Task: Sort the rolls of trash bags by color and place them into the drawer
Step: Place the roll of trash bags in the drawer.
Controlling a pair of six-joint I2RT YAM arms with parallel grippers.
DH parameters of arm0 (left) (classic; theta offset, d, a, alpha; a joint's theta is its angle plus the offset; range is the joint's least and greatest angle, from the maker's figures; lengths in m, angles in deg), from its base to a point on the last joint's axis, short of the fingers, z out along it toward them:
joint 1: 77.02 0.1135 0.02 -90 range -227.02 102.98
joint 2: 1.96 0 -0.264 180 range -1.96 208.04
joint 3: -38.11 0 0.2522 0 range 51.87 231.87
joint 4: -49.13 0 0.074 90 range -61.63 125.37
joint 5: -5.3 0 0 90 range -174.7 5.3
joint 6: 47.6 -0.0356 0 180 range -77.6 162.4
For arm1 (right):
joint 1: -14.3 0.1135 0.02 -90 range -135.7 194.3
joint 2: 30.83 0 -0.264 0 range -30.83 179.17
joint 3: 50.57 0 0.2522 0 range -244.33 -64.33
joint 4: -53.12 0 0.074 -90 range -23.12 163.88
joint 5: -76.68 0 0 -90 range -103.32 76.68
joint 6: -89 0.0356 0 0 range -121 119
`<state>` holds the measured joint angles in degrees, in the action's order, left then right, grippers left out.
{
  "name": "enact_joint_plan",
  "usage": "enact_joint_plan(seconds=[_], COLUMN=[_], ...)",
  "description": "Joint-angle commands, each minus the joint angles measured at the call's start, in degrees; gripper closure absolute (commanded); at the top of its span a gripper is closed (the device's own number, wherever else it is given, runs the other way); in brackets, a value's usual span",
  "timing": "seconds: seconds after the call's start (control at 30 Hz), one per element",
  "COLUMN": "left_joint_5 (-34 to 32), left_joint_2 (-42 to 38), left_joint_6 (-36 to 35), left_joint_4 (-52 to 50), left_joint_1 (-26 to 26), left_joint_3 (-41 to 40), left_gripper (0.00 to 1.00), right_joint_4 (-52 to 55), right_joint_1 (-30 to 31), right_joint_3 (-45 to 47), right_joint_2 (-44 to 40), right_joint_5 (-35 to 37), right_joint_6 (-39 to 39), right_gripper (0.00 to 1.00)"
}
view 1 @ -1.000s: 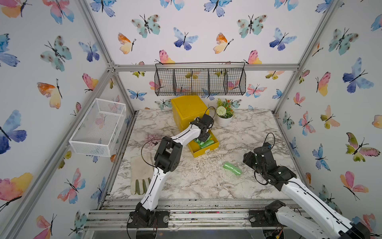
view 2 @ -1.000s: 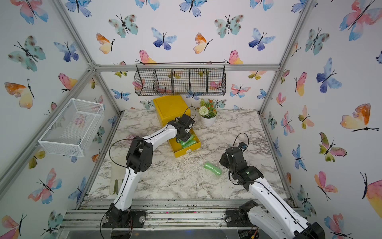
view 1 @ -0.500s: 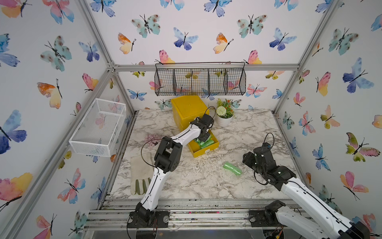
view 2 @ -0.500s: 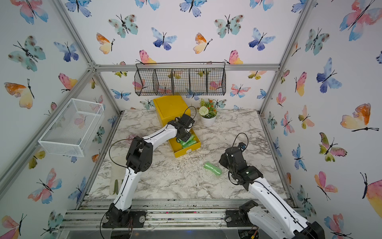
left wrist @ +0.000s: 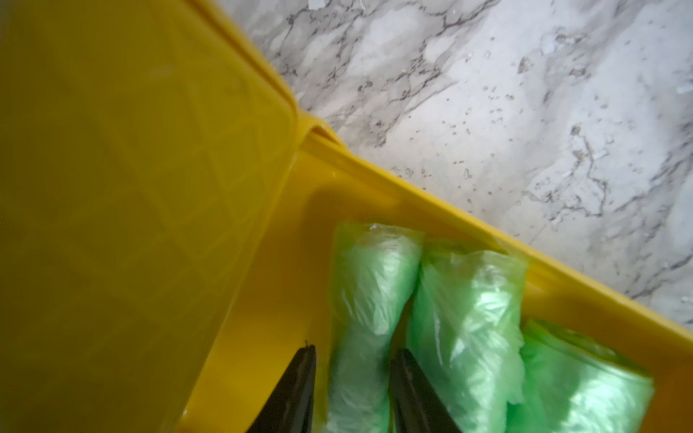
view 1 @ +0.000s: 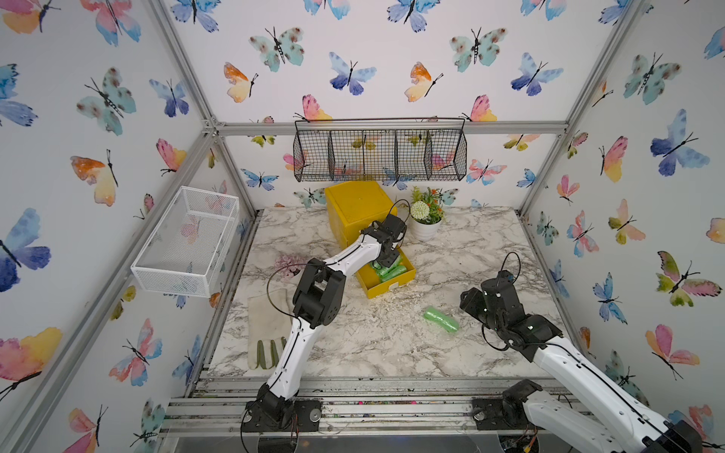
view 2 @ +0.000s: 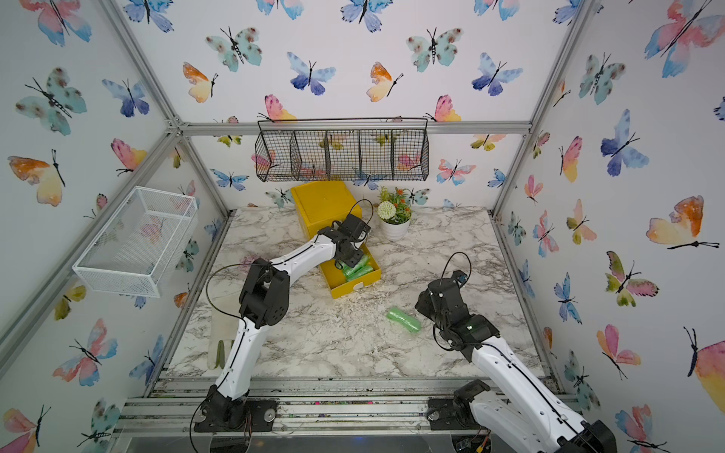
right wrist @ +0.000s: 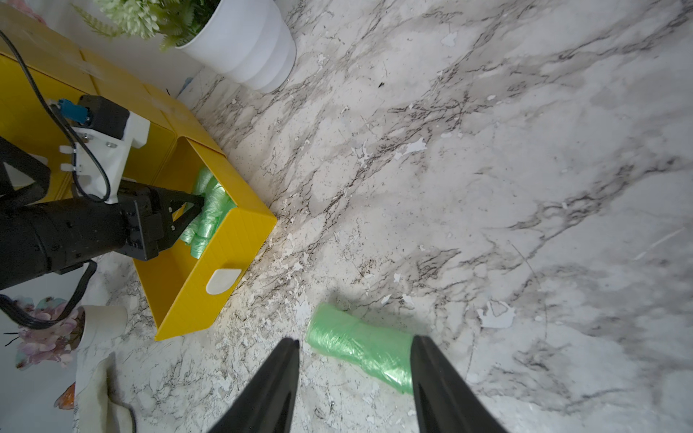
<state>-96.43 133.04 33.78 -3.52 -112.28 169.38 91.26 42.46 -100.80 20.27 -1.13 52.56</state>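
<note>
Left hand: down inside the open drawer, in the middle of both top views. Its fingers are a little way apart, with one green roll between them. A bit of yellow shows between one finger and the roll, so it does not look like it is squeezing.
Open drawer: looks like the lowest one of the yellow chest. It is pulled out toward the front.
Rolls in the drawer: three green ones, side by side and touching, against one wall. No pink or purple rolls show anywhere.
Loose roll: green, lying alone on the surface, lower right of the middle in both top views and well apart from the drawer.
Right hand: half open and holding nothing. It is just beside the loose roll, at the right of both top views.
Left worry: the crinkly plastic could catch on a finger. Then the roll could come back up with the hand, or knock the next roll.
Right worry: the roll is round and shiny. If one finger touches first, it could roll away or slip out. One end hides behind a finger, so that finger might land on top of it.
Both arms worry: they could bump at the drawer if the right one comes in too soon.
</note>
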Motion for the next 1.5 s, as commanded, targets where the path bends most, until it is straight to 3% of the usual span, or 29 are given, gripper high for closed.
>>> enact_joint_plan(seconds=[0.0,0.3,0.5,0.9,1.2,1.47], left_joint_5=[0.8,-1.2,-2.8,-0.6,-12.4,-13.8], left_joint_2=[-5.5,-15.8,-27.8,-59.8,-76.1,-87.5], left_joint_6=[-0.2,-1.9,-2.8,4.2,7.5,11.0], left_joint_4=[0.3,0.9,3.4,20.6,22.1,26.4], left_joint_1=[-0.4,-4.1,-8.1,-8.1,-5.4,-1.2], left_joint_3=[-0.2,-2.3,-6.5,-38.8,-58.2,-70.6], left_gripper=[0.61,0.61,0.57,0.31,0.32,0.33], right_joint_4=[0.4,-2.8,-3.6,8.2,13.0,16.7], right_joint_1=[-0.3,-0.3,-0.3,-0.3,-0.2,-0.2], right_joint_3=[-1.0,-1.1,-3.2,-13.3,-14.5,-15.1], right_joint_2=[-0.4,0.0,1.9,14.1,21.0,28.3], right_joint_5=[-0.9,-6.3,-10.8,-15.8,-14.2,-17.4], right_joint_6=[0.4,-4.4,-10.5,-27.2,-32.4,-36.4], right_gripper=[0.47,0.46,0.43,0.29,0.26,0.24])
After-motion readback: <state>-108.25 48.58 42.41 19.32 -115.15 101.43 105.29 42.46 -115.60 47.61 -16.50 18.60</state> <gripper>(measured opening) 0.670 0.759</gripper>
